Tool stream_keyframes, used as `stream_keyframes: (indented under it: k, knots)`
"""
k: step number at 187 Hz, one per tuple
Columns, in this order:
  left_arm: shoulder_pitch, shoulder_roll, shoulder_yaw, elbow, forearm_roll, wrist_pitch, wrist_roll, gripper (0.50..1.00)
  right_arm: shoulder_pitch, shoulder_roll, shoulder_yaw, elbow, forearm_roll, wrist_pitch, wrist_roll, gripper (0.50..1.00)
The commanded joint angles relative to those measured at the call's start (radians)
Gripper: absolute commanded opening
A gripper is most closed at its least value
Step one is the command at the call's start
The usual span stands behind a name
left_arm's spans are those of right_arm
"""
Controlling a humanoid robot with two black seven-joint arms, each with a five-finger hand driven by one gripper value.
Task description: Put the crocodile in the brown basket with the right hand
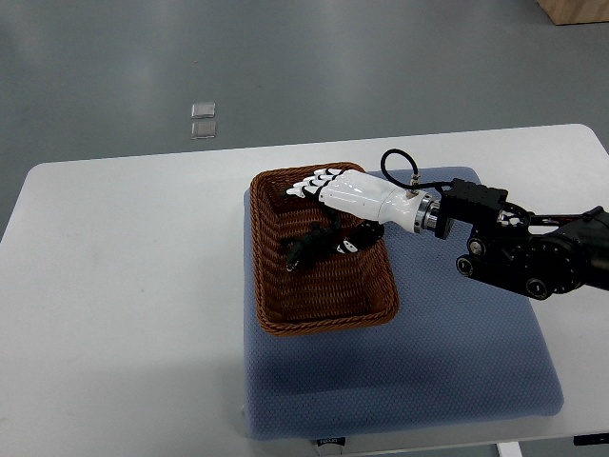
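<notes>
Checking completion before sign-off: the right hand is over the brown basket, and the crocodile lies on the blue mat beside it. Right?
No. In the top view the crocodile lies inside the brown basket, not on the blue mat. The right hand is over the basket, as stated.

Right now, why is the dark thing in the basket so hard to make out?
Top view: light soft and even, focus sharp; the dark crocodile lies low in the basket, its detail lost; the white right hand shines beside it; faint shadow on the mat.
</notes>
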Motion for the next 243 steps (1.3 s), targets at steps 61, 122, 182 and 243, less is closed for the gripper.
stream_keyframes:
  k: [61,122,182,243]
  knots:
    - [0.0,0.0,0.0,0.0,0.0,0.0,0.0,1.0,-0.066,-0.01,0.289,-0.083,0.292,0.079,-0.026,0.926]
    - [0.0,0.0,0.0,0.0,0.0,0.0,0.0,1.0,-0.137,-0.01,0.503,-0.23,0.574,0.224,-0.034,0.926]
    - [0.0,0.0,0.001,0.0,0.0,0.0,0.0,1.0,-0.278,0.013,0.851,-0.235,0.626,0.36,-0.172,0.926]
    - [0.0,0.0,0.001,0.0,0.0,0.0,0.0,1.0,-0.359,0.103,1.135,-0.224,0.626,0.375,-0.284,0.926]
